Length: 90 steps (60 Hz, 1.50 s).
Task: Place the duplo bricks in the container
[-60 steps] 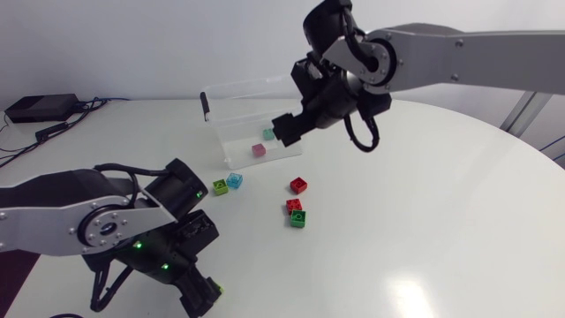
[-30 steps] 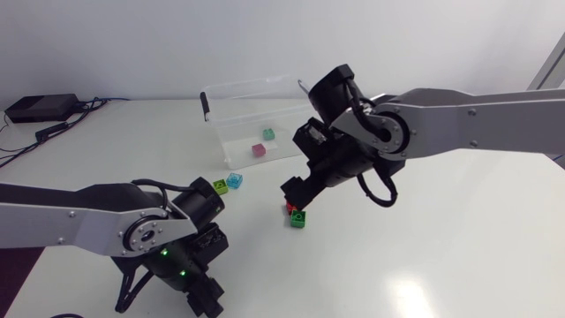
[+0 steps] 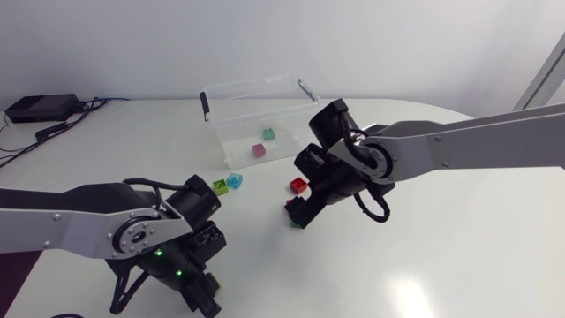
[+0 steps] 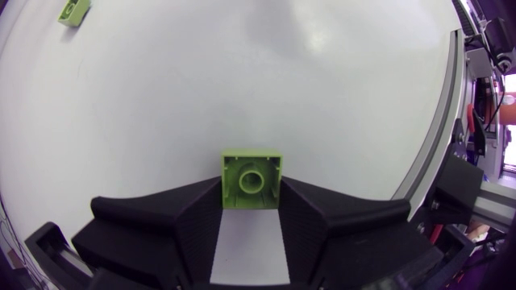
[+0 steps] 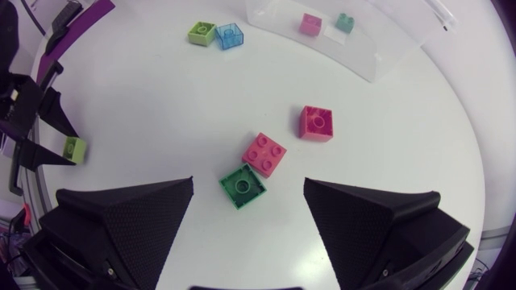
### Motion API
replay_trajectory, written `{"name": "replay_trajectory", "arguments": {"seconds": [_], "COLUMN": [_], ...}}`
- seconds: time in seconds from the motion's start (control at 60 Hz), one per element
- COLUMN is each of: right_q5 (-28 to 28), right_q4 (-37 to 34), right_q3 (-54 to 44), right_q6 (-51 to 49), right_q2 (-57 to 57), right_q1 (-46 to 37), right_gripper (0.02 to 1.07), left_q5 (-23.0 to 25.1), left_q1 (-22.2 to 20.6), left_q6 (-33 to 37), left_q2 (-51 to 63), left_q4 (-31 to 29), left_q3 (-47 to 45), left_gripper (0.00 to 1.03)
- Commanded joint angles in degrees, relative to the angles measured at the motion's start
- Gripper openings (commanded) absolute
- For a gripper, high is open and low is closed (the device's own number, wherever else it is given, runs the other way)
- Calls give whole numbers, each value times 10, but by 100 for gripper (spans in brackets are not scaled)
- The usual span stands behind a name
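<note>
Much lower right gripper point(image 5: 248, 184), over green brick point(image 5: 243, 186); left gripper point(image 4: 251, 193) clamps lime brick point(image 4: 251, 177).

1. Bright, even light comes from above; a pale glare patch lies on the white table point(image 3: 477, 238) near its front edge.
2. Shadows are faint and soft.
3. Wrist views bow at their edges.

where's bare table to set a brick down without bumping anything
Widest bare patch: the table on the near side of the right arm. Also the strip between the left pincer, shut on a lime brick, and the right pincer. Crowded: in front of the container, where loose bricks lie around that open pincer.
</note>
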Motion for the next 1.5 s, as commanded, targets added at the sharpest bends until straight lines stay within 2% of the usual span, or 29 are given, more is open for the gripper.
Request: {"name": "replay_trajectory", "arguments": {"seconds": [0.0, 0.533, 0.667, 0.85, 1.117, 1.267, 1.35, 1.483], "right_q5": [-5, -10, -10, -10, -10, -10, -10, -11], "right_q4": [9, 52, 56, 57, 56, 55, 51, 52], "right_q3": [-18, -17, -10, -4, 8, 16, 19, 14], "right_q6": [-15, -33, -34, -38, -48, -51, -52, -54], "right_q2": [24, 96, 107, 116, 121, 123, 125, 117], "right_q1": [-1, 3, 6, 4, 1, 3, 5, 10], "right_gripper": [101, 98, 93, 93, 91, 83, 75, 49], "left_q5": [0, 0, 0, 0, 1, 2, 2, 3], "left_q1": [10, 139, 166, 192, 217, 228, 233, 239], "left_q6": [-11, 9, 10, 8, 4, 0, -4, -9], "left_q2": [-27, -93, -91, -71, -31, -6, 7, 26], "left_q4": [-15, -18, 4, 32, 104, 148, 163, 184], "left_q3": [16, 174, 219, 276, 301, 302, 306, 318], "left_gripper": [25, 25, 25, 25, 25, 25, 25, 25]}}
